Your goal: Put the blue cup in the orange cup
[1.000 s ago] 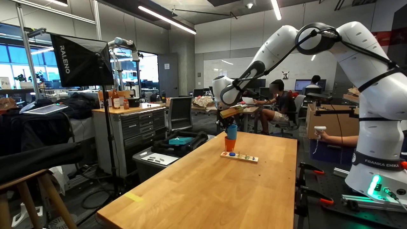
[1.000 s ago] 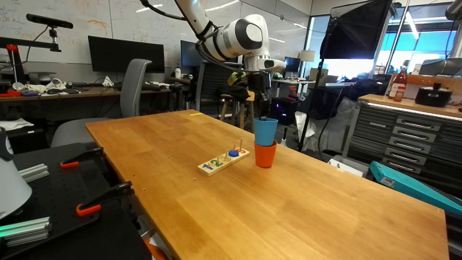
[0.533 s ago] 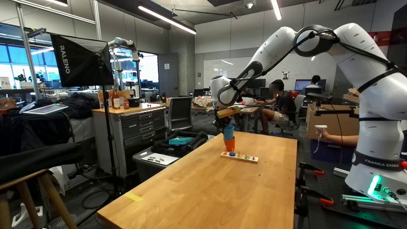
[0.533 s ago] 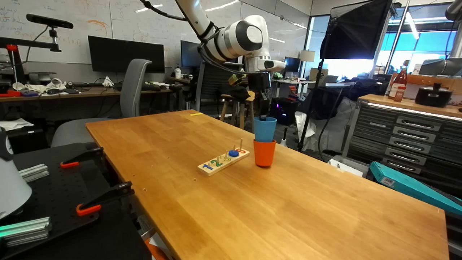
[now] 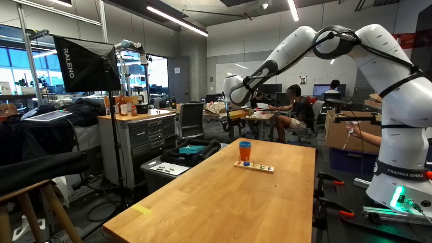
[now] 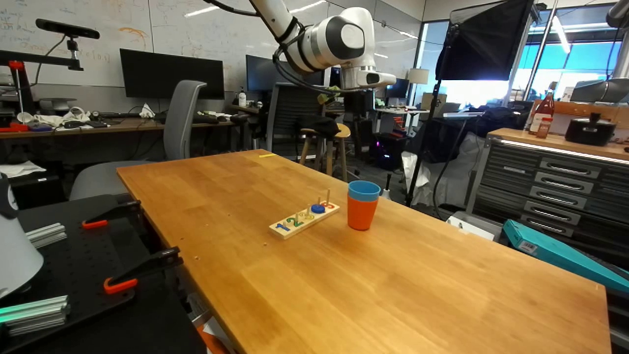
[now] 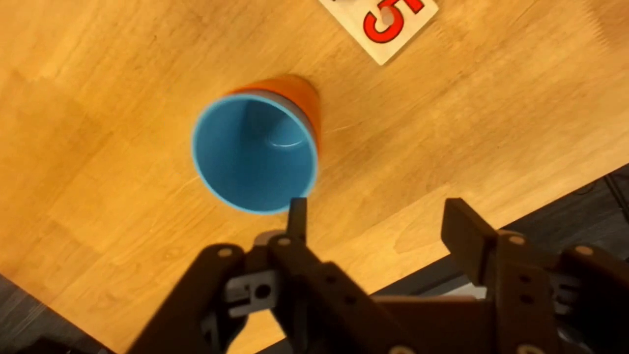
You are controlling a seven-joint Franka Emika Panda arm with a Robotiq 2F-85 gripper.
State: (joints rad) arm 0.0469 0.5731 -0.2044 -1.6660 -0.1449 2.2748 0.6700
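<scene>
The blue cup (image 6: 364,191) sits nested in the orange cup (image 6: 362,217), its rim showing above the orange one; both exterior views show this. Together they stand upright on the table. Seen from above in the wrist view, the blue cup (image 7: 253,157) looks vacant inside, and part of the orange cup (image 7: 305,101) shows behind its rim. My gripper (image 7: 374,209) is open, its fingers wide apart with only table and floor visible between them. One finger overlaps the blue rim in the wrist view, but in an exterior view the gripper (image 6: 362,142) hangs well above the cups.
A wooden number board (image 6: 303,221) with pegs and a blue ring lies close beside the cups. The table's far edge (image 5: 240,138) runs just behind them. A person's hand (image 5: 354,130) holds a white controller near the robot base.
The blue cup, gripped at its rim half a second ago, has dropped deeper into the orange cup. My gripper has opened, let go of it and risen away.
</scene>
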